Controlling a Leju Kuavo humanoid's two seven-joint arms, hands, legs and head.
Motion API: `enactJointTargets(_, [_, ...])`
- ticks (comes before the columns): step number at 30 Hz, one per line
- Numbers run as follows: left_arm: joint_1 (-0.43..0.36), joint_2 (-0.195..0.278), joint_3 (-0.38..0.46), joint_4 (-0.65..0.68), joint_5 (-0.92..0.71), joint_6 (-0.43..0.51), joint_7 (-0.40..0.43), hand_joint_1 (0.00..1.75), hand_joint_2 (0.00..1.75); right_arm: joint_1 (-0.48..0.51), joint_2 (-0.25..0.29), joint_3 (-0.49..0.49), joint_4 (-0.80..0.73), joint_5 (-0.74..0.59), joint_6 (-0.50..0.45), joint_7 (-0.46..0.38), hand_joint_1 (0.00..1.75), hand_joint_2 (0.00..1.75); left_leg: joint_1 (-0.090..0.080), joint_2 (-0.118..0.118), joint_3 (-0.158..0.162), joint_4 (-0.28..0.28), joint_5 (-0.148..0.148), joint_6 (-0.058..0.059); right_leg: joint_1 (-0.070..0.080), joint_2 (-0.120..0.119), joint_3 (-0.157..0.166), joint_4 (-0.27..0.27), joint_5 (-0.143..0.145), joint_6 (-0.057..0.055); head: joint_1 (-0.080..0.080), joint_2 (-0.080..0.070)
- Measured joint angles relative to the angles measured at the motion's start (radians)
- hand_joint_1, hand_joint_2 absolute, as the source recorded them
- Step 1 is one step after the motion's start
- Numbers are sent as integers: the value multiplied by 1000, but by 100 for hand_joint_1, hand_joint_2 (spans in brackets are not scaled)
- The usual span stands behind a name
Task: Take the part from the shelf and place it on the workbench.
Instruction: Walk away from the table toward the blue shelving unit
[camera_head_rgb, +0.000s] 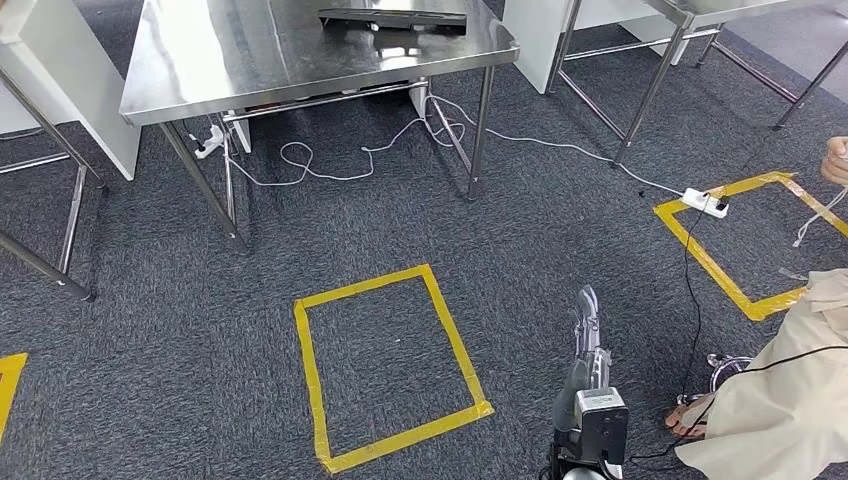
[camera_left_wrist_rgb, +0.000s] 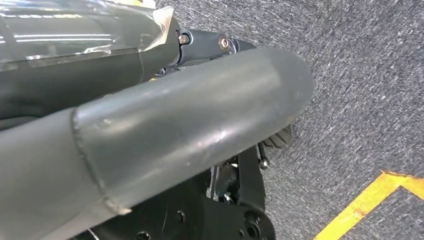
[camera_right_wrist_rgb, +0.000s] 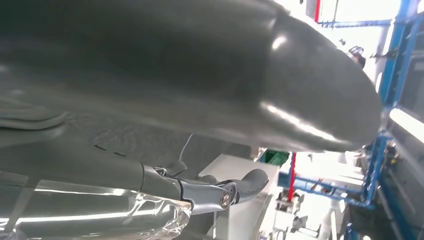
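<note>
While raised forward, right hand (camera_head_rgb: 588, 325) (fingers straight) holds nothing

yellow tape rectangle (camera_head_rgb: 388, 365) on grey carpet | white power strip (camera_head_rgb: 704, 203) by second tape outline (camera_head_rgb: 745, 240) | seated person (camera_head_rgb: 780, 400) at right

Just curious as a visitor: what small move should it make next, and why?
Probably turn to find the shelf: the right hand hangs empty above the carpet, the left hand holds nothing, and a steel table, not a shelf, stands ahead.
</note>
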Motion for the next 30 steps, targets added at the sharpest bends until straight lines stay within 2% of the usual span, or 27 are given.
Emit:
enactJointTargets(1, [0, 2, -2, 0, -3, -4, 1, 0, 0, 1, 0, -1, 0, -5, -5, 1, 0, 0, 0, 0, 37, -48, 27, 3, 2, 0, 0, 1, 1, 1, 0, 0])
enactJointTargets(3, [0, 6, -4, 0, -6, -9, 1, 0, 0, 2, 0, -2, 0, -12, -9, 2, 0, 0, -2, -2, 131, -188, 75, 15, 7, 1, -2, 7, 3, 2, 0, 0])
enactJointTargets(4, [0, 8, -6, 0, -8, -11, 1, 0, 0, 3, 0, -3, 0, -15, -10, 2, 0, 0, -4, -2, 162, -240, 86, 21, 10, 1, -4, 10, 4, 4, 0, 0])
enactJointTargets(5, [0, 10, -7, 0, -9, -12, 1, 0, 0, 4, 0, -4, 0, -16, -10, 2, 0, 0, -7, -2, 176, -269, 86, 27, 12, 1, -7, 12, 5, 8, 1, 0])
enactJointTargets(7, [1, 12, -9, 0, -13, -13, 1, 0, 0, 7, 1, -4, -1, -20, -11, 2, 0, 0, -12, -1, 177, -288, 86, 33, 14, 0, -12, 12, 9, 19, 1, 0])
enactJointTargets(11, [2, 11, -15, 0, -20, -16, -2, 0, 0, 16, 1, -8, -3, -44, -12, -3, 0, 0, -20, 0, 171, -308, 99, 28, 20, 0, -26, 4, 20, 21, 2, 0])
enactJointTargets(17, [1, 14, -26, 0, -26, -23, -2, 0, 0, 24, 2, -26, -3, -99, 20, 6, 0, 0, -35, 1, 158, -299, 102, 46, 8, 2, -31, 2, 33, 43, 1, 0])
enactJointTargets(22, [1, 15, -29, 0, -26, -22, -2, 0, 0, 22, 2, -30, -1, -121, 40, 9, 0, 0, -32, 5, 152, -300, 111, 61, 5, 3, -43, 7, 35, 55, 1, 0])
enactJointTargets(24, [0, 15, -29, 0, -26, -21, -2, 0, 0, 21, 2, -32, -1, -122, 40, 8, 0, 0, -24, 14, 150, -307, 119, 71, 3, 5, -71, 62, 2, 55, 3, 0])
enactJointTargets(27, [-1, 15, -29, 0, -25, -20, -2, 0, 0, 22, 1, -35, 0, -123, 40, 8, 0, 0, -20, 32, 140, -308, 124, 76, -4, 6, -170, 265, -92, 54, 6, 0])
enactJointTargets(28, [-1, 15, -29, 0, -25, -20, -2, 0, 0, 23, 1, -36, 1, -124, 40, 8, 0, 0, -20, 39, 137, -308, 125, 75, -6, 6, -189, 308, -105, 59, 6, 0])
enactJointTargets(29, [-1, 15, -29, 0, -25, -20, -2, 0, 0, 23, 1, -37, 2, -124, 40, 8, 0, 0, -20, 46, 136, -308, 126, 73, -7, 6, -186, 309, -100, 68, 6, 0])
enactJointTargets(30, [-1, 14, -29, 0, -25, -20, -2, 0, 0, 23, 1, -39, 2, -124, 40, 8, 0, 0, -18, 54, 136, -307, 127, 71, -10, 3, -161, 267, -80, 78, 6, 0])
